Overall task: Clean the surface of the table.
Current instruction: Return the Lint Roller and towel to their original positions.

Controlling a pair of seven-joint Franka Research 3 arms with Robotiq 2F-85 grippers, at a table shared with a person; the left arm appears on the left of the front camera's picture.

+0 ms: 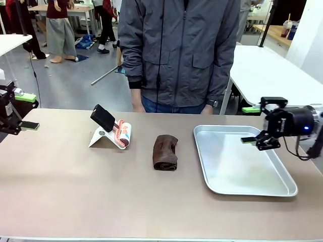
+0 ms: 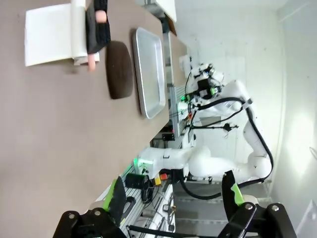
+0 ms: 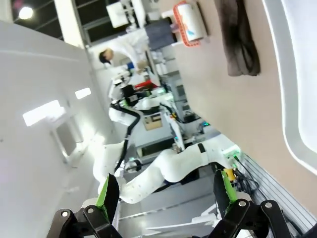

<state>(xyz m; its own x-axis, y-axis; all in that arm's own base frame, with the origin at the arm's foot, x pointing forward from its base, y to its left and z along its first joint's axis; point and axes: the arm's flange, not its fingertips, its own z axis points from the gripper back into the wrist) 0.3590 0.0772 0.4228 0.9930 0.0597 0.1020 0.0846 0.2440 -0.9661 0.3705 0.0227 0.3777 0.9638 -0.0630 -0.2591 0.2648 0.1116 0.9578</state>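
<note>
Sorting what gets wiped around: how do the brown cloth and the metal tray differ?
The brown cloth is dark, soft and rolled up; the metal tray is shiny, rigid and flat. The cloth is much smaller than the tray and lies to the tray's left. Both rest on the table, untouched by either gripper.

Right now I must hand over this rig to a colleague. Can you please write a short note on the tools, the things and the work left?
Left tool: open, empty, at the left table edge.
Right tool: open, empty, above the shiny silver metal tray.
The brownish-tan table holds a dark brown rolled cloth in the middle, the tray to its right, and a lint roller with a black handle to its left.
A person in a grey jacket stands at the far side.
Done: nothing visible; the cloth is not picked up.
Left: take the cloth and wipe the table.
</note>
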